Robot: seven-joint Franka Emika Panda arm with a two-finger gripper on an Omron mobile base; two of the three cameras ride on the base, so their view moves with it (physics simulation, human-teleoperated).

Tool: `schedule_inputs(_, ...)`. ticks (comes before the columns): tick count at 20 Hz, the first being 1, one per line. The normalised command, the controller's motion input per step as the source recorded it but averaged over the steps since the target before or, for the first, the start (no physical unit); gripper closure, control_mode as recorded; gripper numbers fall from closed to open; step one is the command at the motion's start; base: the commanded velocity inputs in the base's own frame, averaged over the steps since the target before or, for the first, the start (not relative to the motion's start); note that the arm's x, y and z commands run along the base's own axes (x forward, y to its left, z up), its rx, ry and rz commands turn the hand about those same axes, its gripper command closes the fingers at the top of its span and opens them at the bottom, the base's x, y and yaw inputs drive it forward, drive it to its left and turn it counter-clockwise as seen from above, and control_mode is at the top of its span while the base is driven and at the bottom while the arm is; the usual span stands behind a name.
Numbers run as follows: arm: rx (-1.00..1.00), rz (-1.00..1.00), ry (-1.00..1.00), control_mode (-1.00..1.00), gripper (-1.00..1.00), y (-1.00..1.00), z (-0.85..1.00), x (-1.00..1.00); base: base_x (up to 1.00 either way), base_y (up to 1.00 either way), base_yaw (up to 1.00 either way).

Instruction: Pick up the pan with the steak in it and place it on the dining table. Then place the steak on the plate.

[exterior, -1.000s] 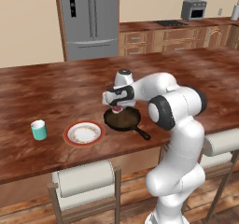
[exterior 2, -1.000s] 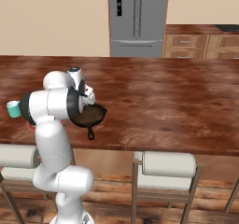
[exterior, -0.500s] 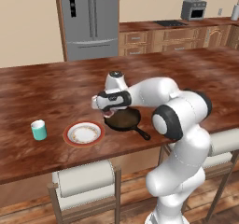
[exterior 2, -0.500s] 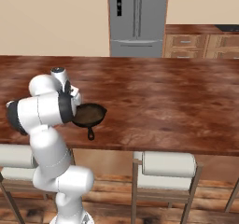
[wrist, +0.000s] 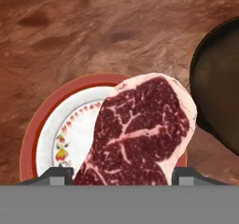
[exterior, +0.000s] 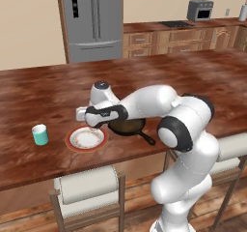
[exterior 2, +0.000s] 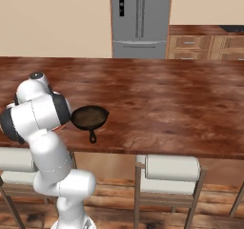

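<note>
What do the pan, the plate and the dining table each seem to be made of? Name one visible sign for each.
Pan: probably cast iron or dark coated metal, matt black with a brown inside.
Plate: looks like glazed ceramic, smooth white with a red-orange rim and painted flowers.
Dining table: polished wood, reddish-brown grain with a gloss.

Glossy white rounded arm, dark joints — black-capped elbow
</note>
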Motion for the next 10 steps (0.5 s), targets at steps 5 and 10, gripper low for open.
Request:
schedule_inputs(5,0.00,0.01,-0.04,-1.00,1.00,0.11,0.01,-0.06,0.00,0.00,0.00)
schedule_inputs(10,0.01,0.00,0.01,-1.00,1.00,0.01,-0.18,0.00,0.00,0.00,0.00)
